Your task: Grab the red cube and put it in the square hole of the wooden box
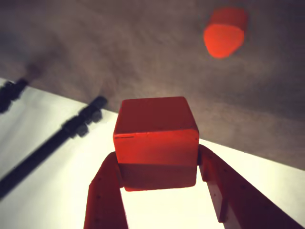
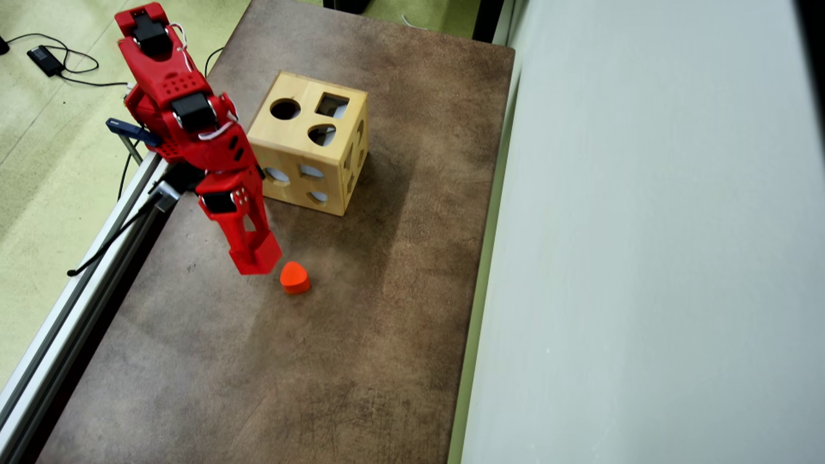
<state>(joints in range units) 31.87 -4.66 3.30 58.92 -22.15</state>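
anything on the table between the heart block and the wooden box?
Nothing. In the overhead view the brown tabletop between the heart block and the box is bare; the gripper hangs just left of that stretch.

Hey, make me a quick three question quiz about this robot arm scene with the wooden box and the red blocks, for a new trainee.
1. True or false: the gripper is empty.
2. In the overhead view, which cut-out on the top face of the wooden box lies farthest right: A the round hole, B the square hole, or C a triangular hole?
3. Name the loose block lying on the table near the gripper.

Key
1. False. In the wrist view the fingers are shut on the red cube.
2. B.
3. The orange-red heart-like block, beside the gripper's tip and apart from the box.
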